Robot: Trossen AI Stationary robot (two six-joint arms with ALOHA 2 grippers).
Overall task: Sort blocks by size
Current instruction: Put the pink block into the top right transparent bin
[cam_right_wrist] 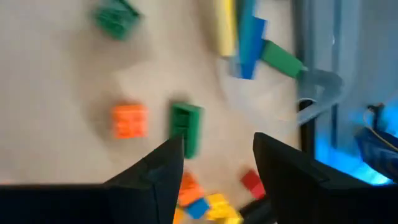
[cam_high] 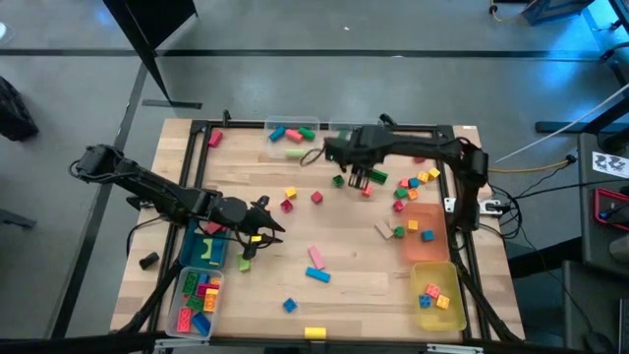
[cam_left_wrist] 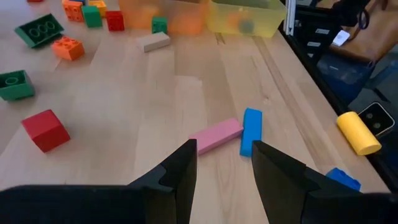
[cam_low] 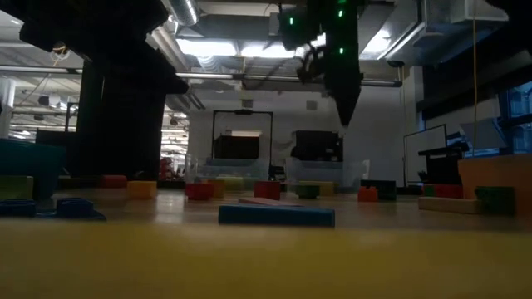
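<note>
Across the wooden counter point(cam_high: 344, 280) we see the job partly done: some small plastic toy blocks already lie in the clear bin point(cam_high: 197, 300) and the yellow bin point(cam_high: 439, 295), but many blocks point(cam_high: 408, 187) are loose. Our left hand point(cam_left_wrist: 224, 177) hovers well above the counter, parted and empty, before a pink bar point(cam_left_wrist: 216, 135) touching a blue bar point(cam_left_wrist: 250, 130). Our right hand point(cam_right_wrist: 214, 168) hangs parted, empty, above a green brick point(cam_right_wrist: 186, 127). The overhead view best shows the bins' contents; the wrist views show the empty fingers.
</note>
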